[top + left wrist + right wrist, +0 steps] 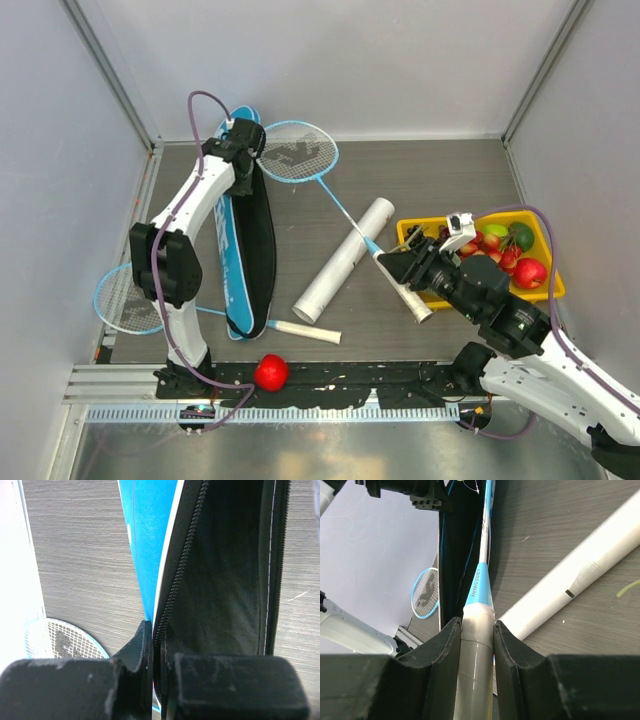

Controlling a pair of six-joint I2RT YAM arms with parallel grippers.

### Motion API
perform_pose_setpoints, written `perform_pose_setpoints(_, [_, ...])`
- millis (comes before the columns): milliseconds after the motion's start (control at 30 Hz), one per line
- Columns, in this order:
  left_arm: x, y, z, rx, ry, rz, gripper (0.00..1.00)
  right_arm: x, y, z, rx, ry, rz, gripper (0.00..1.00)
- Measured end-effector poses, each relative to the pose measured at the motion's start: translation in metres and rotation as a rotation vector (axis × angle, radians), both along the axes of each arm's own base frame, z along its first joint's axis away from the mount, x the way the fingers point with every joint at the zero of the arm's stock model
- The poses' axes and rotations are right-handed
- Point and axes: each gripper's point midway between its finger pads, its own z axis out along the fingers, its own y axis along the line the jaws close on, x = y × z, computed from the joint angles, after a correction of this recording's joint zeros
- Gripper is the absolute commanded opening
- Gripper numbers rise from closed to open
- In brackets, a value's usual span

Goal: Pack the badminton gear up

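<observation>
Your racket [335,200] is right of the bag [250,240], its head at the bag's far end, shaft slanting back to your right gripper [400,265], clamped on the handle. Your left gripper [240,152] pinches the bag's rim.

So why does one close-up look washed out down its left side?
Left wrist view: the pale side wall is blown out white, the left gripper's black fingers soft. Right wrist view: near fingers blurred, light-blue racket shaft crisp. Top view: even light, faint shadows.
</observation>
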Motion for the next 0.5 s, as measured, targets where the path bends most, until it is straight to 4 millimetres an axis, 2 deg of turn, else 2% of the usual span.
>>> perform_pose_setpoints(233, [0.002,-0.003,0.000,-0.012,0.010,-0.001,0.00,-0.003,-0.001,0.001,-0.017,-0.015,0.016,0.05])
perform_pose_setpoints(500, [0.002,-0.006,0.000,-0.026,0.013,-0.007,0.00,-0.005,0.011,-0.018,-0.088,0.023,0.071,0.05])
